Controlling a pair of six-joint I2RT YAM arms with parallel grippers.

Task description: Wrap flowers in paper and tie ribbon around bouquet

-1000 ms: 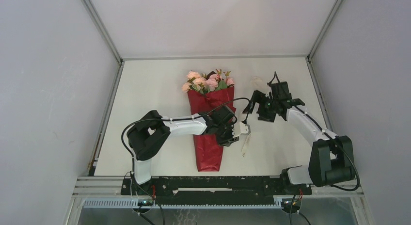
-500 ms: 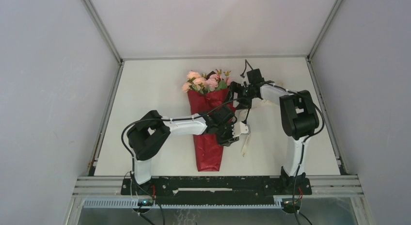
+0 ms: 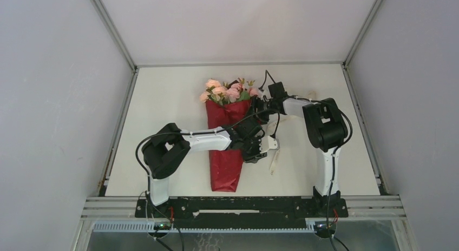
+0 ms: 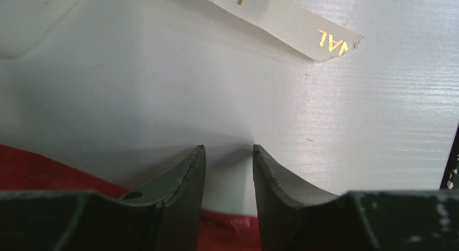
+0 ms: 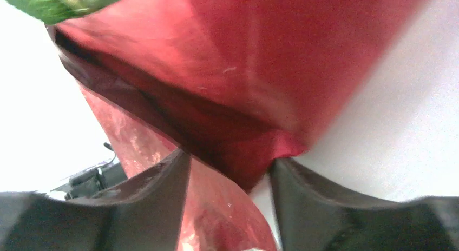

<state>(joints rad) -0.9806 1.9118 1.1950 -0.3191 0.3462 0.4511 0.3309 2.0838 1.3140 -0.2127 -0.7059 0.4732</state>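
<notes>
The bouquet lies on the white table, pink flowers topping a tapered cone of red paper. My right gripper is at the cone's upper right edge. In the right wrist view its fingers stand apart around a corner of the red paper, with a gap beside one finger and a green leaf above. My left gripper sits low at the cone's right side, open, with only bare table between its fingertips. The cream ribbon lies just past it, its gold-lettered end beyond the tips.
Grey walls close in the table on the left, back and right. A pale loop of ribbon lies behind the right arm. The black rail with both arm bases runs along the near edge.
The right arm swung left from the table's right side to the bouquet's upper right edge and its jaws narrowed around the paper. The bouquet shifted slightly left. The left arm stayed put.
</notes>
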